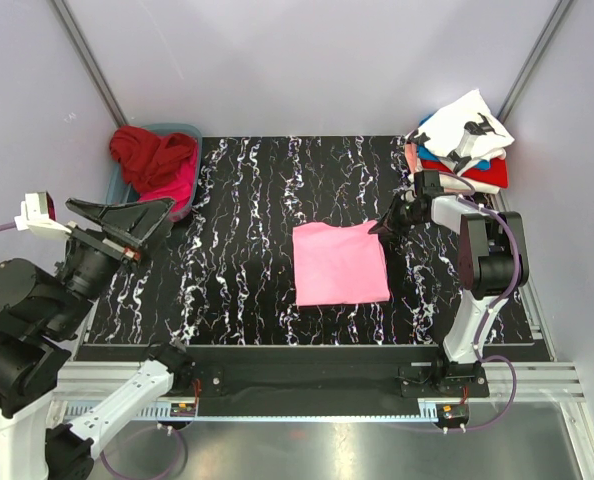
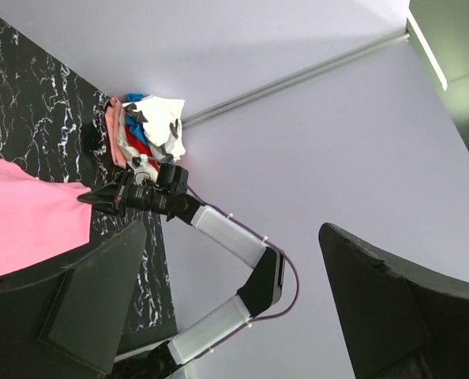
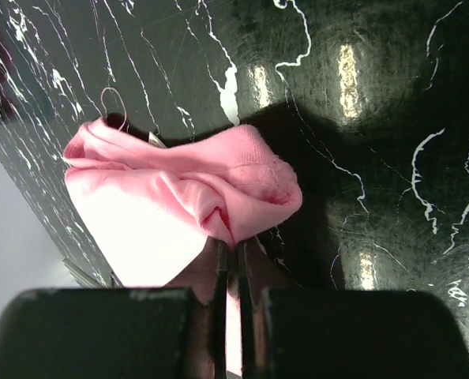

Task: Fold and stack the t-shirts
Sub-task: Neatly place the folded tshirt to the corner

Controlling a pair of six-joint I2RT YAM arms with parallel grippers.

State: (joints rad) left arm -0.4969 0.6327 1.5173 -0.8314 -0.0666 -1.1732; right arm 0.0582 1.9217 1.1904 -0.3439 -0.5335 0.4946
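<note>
A folded light pink t-shirt (image 1: 339, 263) lies in the middle of the black marbled table (image 1: 237, 240). My right gripper (image 1: 384, 226) is shut on its far right corner; in the right wrist view the pinched pink cloth (image 3: 187, 197) bunches just ahead of the fingertips. A stack of folded t-shirts (image 1: 462, 142), white with black print on top over blue, red and salmon, sits at the far right; it also shows in the left wrist view (image 2: 151, 122). Dark red and magenta shirts (image 1: 157, 160) fill a bin at the far left. My left gripper (image 1: 142, 222) is open, raised above the table's left edge.
The blue-grey bin (image 1: 188, 131) stands at the table's far left corner. Light walls with metal frame posts (image 1: 85, 55) close in the back and sides. The right arm (image 1: 487, 260) stands at the table's right edge, beside the stack.
</note>
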